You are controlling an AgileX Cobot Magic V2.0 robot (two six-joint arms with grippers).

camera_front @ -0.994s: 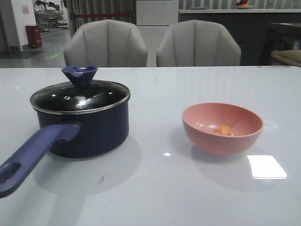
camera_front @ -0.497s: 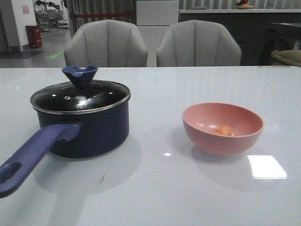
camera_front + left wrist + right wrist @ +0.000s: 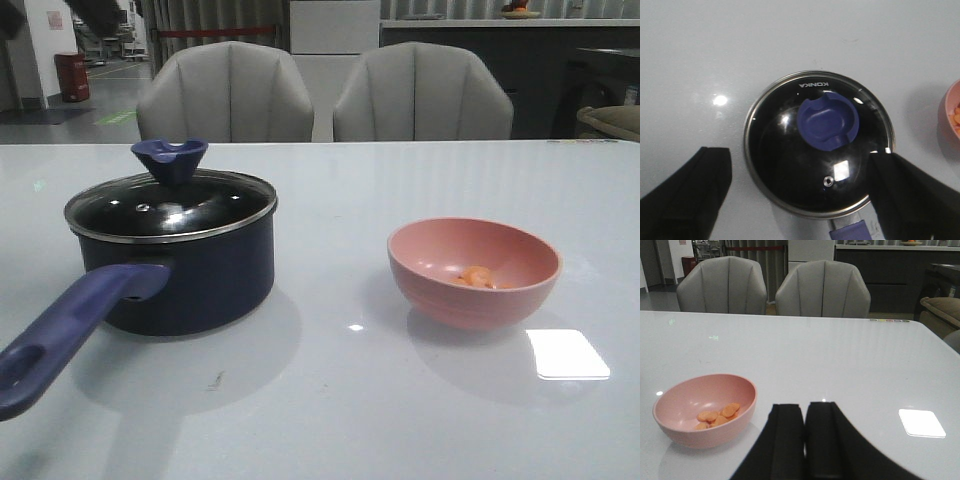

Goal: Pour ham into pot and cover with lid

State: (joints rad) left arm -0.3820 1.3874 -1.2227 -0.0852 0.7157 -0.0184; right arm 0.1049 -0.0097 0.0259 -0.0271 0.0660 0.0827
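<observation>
The dark navy pot (image 3: 205,285) stands at the table's left, its purple-blue handle (image 3: 70,325) pointing front-left. The glass lid (image 3: 170,208) with a navy knob (image 3: 168,160) sits on it. The ham (image 3: 477,276) lies in a pink bowl (image 3: 470,305) at the right. In the left wrist view my left gripper (image 3: 800,170) hangs open and empty above the lid (image 3: 785,160), its fingers wide on either side, clear of the knob (image 3: 828,122). In the right wrist view my right gripper (image 3: 804,415) is shut and empty, high over the table beside the bowl (image 3: 715,435) with the ham (image 3: 717,416).
The white table (image 3: 330,400) has a bright light patch (image 3: 567,353) at front right. Two grey chairs (image 3: 225,95) (image 3: 420,95) stand behind its far edge. Dark blurred shapes (image 3: 95,12) show at the front view's top left edge.
Dark blurred shapes have come into the front view's top left corner. Pot, lid, bowl and ham have not moved.
</observation>
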